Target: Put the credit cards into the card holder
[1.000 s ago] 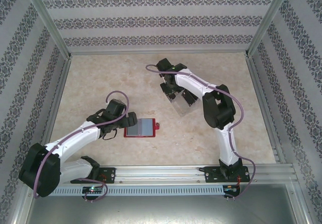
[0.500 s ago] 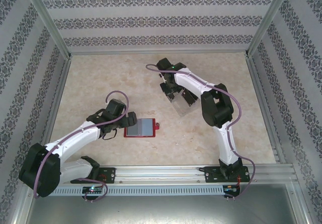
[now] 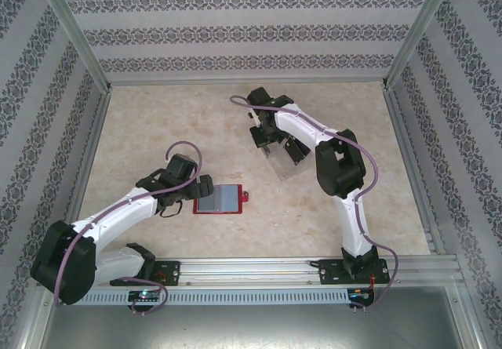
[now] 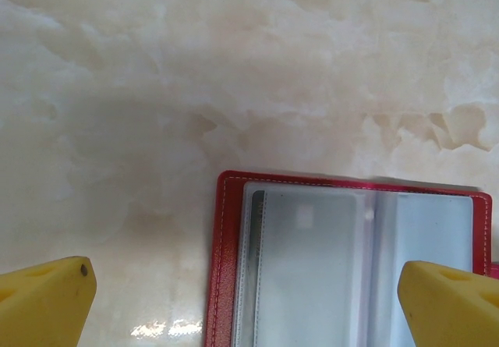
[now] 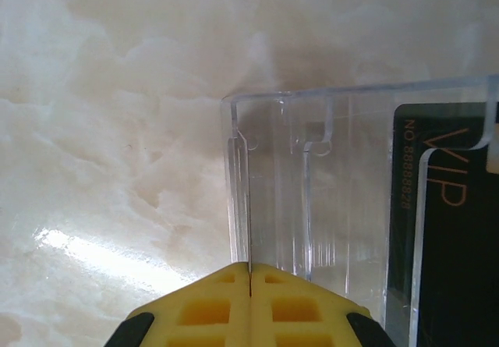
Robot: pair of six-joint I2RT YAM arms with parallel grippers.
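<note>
A black card (image 5: pixel 460 230) in the clear tray (image 5: pixel 312 168) bears large gold letters "VIP", turned sideways. Small pale print along its edge reads "NO 8888828".

Marble-look table (image 3: pixel 157 121): open red card holder (image 3: pixel 218 199), clear tray (image 5: pixel 312 168) well apart.

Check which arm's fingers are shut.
The right gripper: its yellow fingers pinch the clear tray's wall. The left gripper's fingers stand wide apart by the card holder.

The left arm (image 3: pixel 118 214) and right arm (image 3: pixel 302 125) share white shells, black joints, looping purple cables (image 3: pixel 182 146) and yellow end effector fingers (image 4: pixel 43 300).
</note>
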